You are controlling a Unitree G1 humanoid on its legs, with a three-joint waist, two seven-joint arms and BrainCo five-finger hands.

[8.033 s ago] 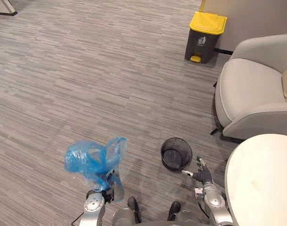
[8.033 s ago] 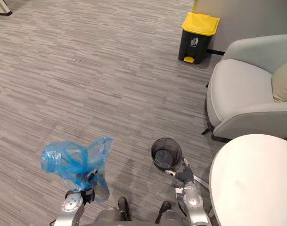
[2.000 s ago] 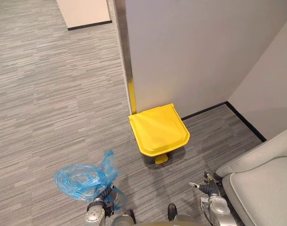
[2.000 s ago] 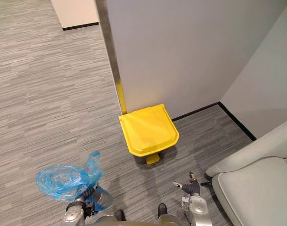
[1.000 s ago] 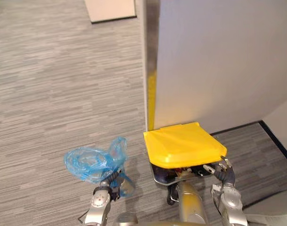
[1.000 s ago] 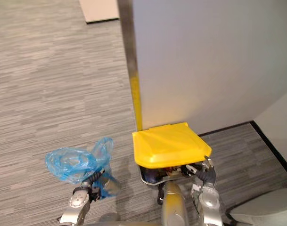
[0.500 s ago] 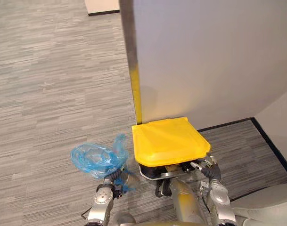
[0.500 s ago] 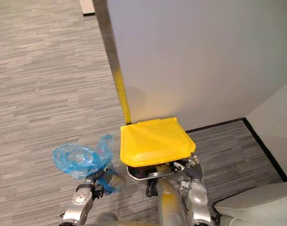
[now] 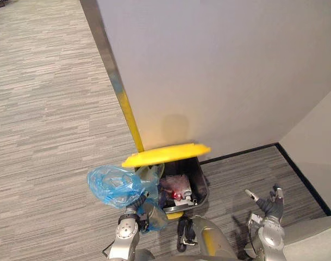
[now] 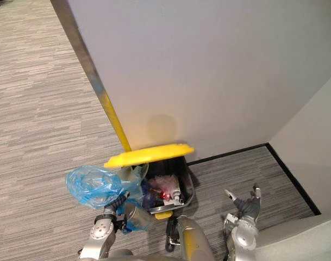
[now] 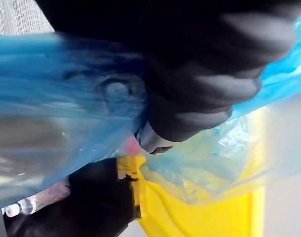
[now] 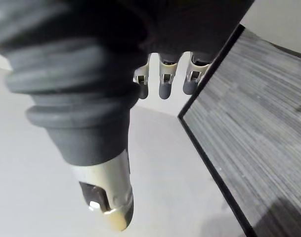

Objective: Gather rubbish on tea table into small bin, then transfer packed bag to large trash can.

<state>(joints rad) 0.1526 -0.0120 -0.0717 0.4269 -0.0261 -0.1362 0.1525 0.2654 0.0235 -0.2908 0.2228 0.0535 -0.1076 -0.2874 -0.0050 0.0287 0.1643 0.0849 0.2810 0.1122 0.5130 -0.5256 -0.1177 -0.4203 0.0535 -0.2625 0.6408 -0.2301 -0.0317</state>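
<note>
— How does the blue bag (image 9: 113,185) look?
— Translucent, crumpled and puffed, with its neck bunched in the left hand's (image 9: 133,211) curled fingers. It hangs just beside the large trash can (image 9: 201,187), at its left rim.
— Room around it?
— The yellow lid (image 9: 165,155) stands raised, the mouth open with rubbish inside. The wall (image 9: 219,70) is close behind and open carpet (image 9: 45,119) lies leftward. The right hand (image 9: 267,205) is spread, holding nothing.
</note>
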